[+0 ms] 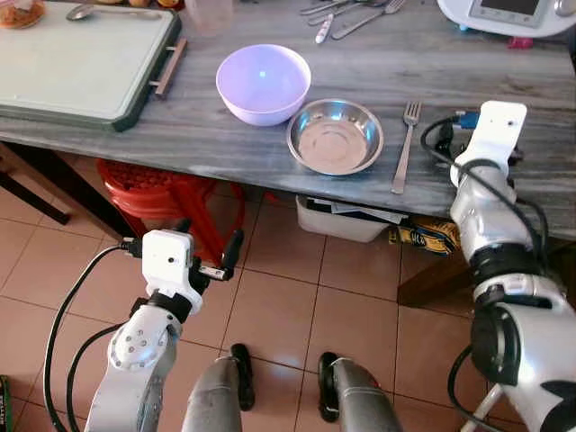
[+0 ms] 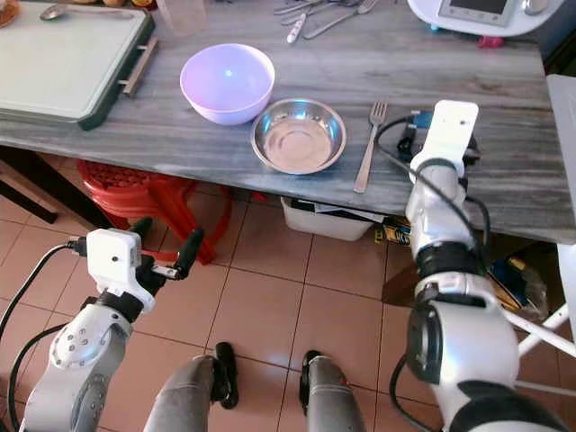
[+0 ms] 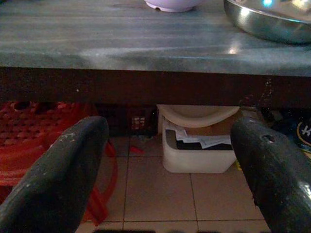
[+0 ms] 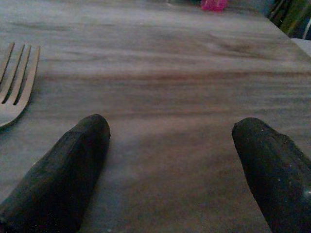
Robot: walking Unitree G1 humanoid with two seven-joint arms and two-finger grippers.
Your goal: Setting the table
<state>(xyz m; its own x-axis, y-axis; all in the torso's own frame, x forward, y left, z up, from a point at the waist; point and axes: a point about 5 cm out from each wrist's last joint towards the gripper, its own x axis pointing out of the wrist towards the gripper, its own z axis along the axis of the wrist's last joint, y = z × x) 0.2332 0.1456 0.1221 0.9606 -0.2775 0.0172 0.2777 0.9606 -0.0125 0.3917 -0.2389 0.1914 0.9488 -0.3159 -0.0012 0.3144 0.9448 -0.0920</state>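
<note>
Two grippers [image 1: 209, 245] [image 4: 170, 170]; one fork [image 1: 404, 147], two bowls [image 1: 264, 83] [image 1: 335, 136].

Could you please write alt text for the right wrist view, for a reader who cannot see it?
The right gripper hangs low over a grey streaked table, its two black fingers spread wide with nothing between them. The tines of a metal fork lie on the table beside one finger, and something pink sits at the far edge.

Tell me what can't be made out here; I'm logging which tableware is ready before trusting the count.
- Cutlery pile: cut off by the left eye view's top edge; pieces cannot be counted.
- Fork: its handle runs past the right wrist view's edge.
- White appliance: cropped at top.
- Right gripper: in head views its fingers sit behind the wrist housing.
</note>
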